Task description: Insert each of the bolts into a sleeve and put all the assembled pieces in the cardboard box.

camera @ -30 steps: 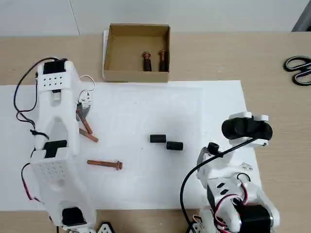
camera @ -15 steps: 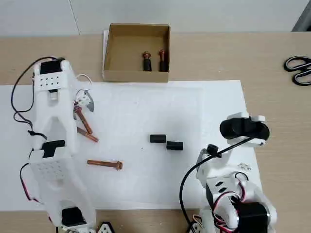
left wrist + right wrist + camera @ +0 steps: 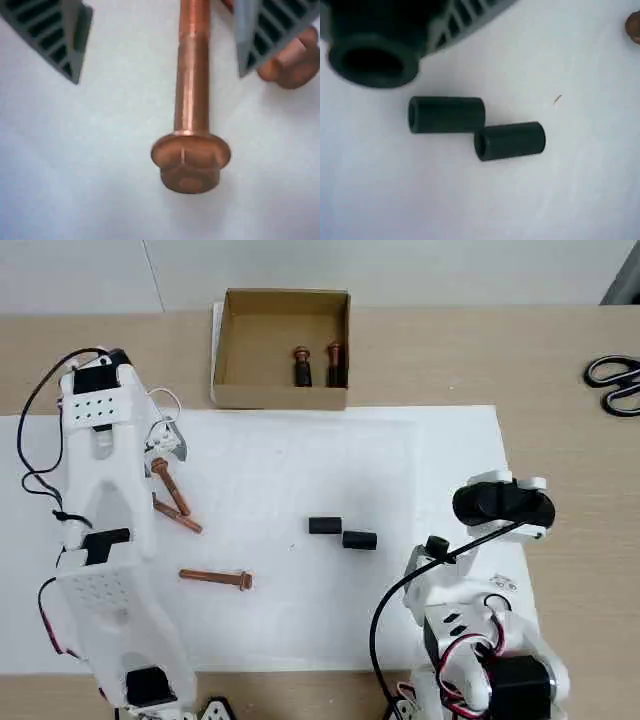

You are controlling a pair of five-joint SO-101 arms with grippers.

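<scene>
Three copper bolts lie on the white sheet: one just below my left gripper, a second beside it, and a third nearer the front. In the left wrist view my left gripper is open, its fingers astride the first bolt's shaft without touching it. The second bolt's head sits by one finger. Two black sleeves lie mid-sheet, touching end to corner. My right gripper hangs to their right. The cardboard box holds two assembled pieces.
Scissors lie on the wooden table at the far right. The white sheet covers the work area. The right arm's base stands at the front right, and the left arm's body runs along the sheet's left edge.
My left arm has drawn back toward the far left, uncovering the head of the bolt under its gripper. The right arm has shifted slightly. Bolts and sleeves have not moved.
</scene>
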